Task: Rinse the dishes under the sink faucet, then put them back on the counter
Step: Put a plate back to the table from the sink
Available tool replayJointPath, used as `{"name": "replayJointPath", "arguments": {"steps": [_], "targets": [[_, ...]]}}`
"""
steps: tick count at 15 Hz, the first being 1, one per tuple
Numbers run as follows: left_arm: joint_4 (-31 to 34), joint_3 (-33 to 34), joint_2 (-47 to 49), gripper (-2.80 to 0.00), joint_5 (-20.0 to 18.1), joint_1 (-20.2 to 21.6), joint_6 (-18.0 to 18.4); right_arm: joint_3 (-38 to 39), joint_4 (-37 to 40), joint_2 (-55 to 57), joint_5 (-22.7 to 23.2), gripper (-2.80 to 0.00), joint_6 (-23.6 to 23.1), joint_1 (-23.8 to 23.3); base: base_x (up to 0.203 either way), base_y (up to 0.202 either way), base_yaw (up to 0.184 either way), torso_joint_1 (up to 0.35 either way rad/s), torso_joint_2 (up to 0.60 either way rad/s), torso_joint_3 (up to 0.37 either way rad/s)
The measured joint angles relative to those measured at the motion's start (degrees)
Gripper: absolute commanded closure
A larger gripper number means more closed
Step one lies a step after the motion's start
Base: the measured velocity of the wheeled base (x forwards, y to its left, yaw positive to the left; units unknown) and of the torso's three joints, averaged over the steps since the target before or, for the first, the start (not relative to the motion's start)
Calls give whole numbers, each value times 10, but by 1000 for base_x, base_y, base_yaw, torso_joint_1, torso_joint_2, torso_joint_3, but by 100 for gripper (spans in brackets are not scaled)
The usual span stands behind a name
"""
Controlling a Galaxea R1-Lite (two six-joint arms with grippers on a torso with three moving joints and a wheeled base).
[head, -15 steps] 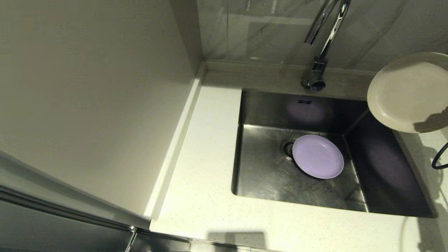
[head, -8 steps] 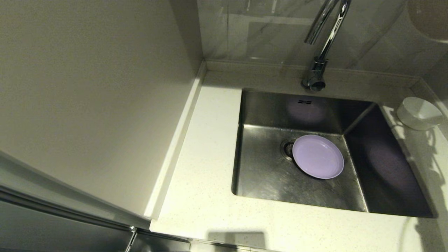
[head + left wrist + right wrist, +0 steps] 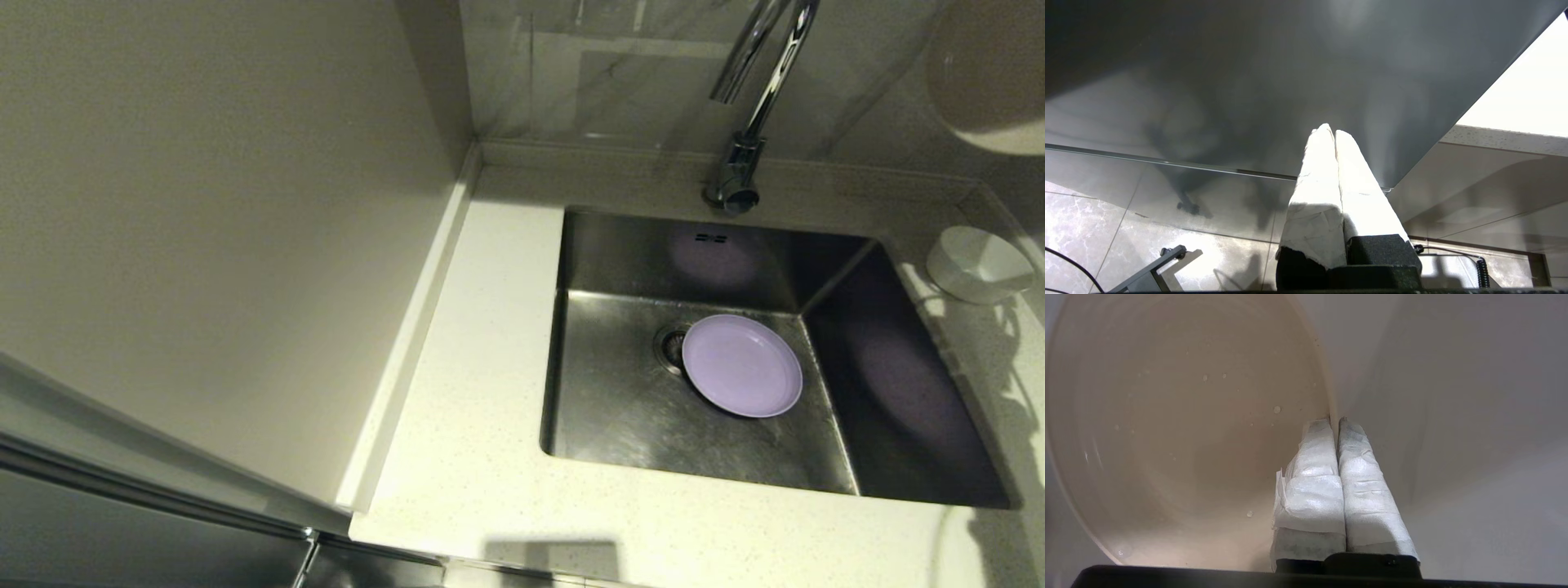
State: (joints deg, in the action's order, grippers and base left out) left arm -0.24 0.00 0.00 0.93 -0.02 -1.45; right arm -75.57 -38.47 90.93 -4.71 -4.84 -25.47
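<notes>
We raised the right pincer (image 3: 1336, 421), fingers pinched tight on the wet beige plate's (image 3: 1180, 428) rim. Purple plate (image 3: 741, 365) lay in the sink (image 3: 620, 408); bowl (image 3: 978, 263) on the surface (image 3: 473, 457). Left pincer (image 3: 1334, 132) hung parked, fingers together, empty.

White bowl (image 3: 978, 263) sits on cream counter (image 3: 473, 457).

My left gripper (image 3: 1335, 132) has two long tapering fingers (image 3: 1318, 196) wrapped in creased white tape, set in blocky black foam-like mounts at the lower centre of the frame. My right gripper (image 3: 1334, 421) looks the same: two taped white fingers (image 3: 1312, 477), greyish and smudged at the tips, rising from a flat black housing along the bottom edge.
</notes>
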Motion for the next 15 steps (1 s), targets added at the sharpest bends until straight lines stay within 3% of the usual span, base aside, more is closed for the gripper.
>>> {"name": "replayJointPath", "arguments": {"steps": [4, 10, 12, 15], "targets": [[0, 0, 0, 0, 0, 0, 0, 181, -78, -27, 54, 0, -39, 1, 0, 0, 0, 0, 0, 0], [0, 0, 0, 0, 0, 0, 0, 295, -85, -87, 121, 0, -52, -12, 0, 0, 0, 0, 0, 0], [0, 0, 0, 0, 0, 0, 0, 337, -60, -106, 146, 0, -65, -25, 0, 0, 0, 0, 0, 0], [0, 0, 0, 0, 0, 0, 0, 367, 15, -118, 149, 0, -90, -66, 0, 0, 0, 0, 0, 0]]}}
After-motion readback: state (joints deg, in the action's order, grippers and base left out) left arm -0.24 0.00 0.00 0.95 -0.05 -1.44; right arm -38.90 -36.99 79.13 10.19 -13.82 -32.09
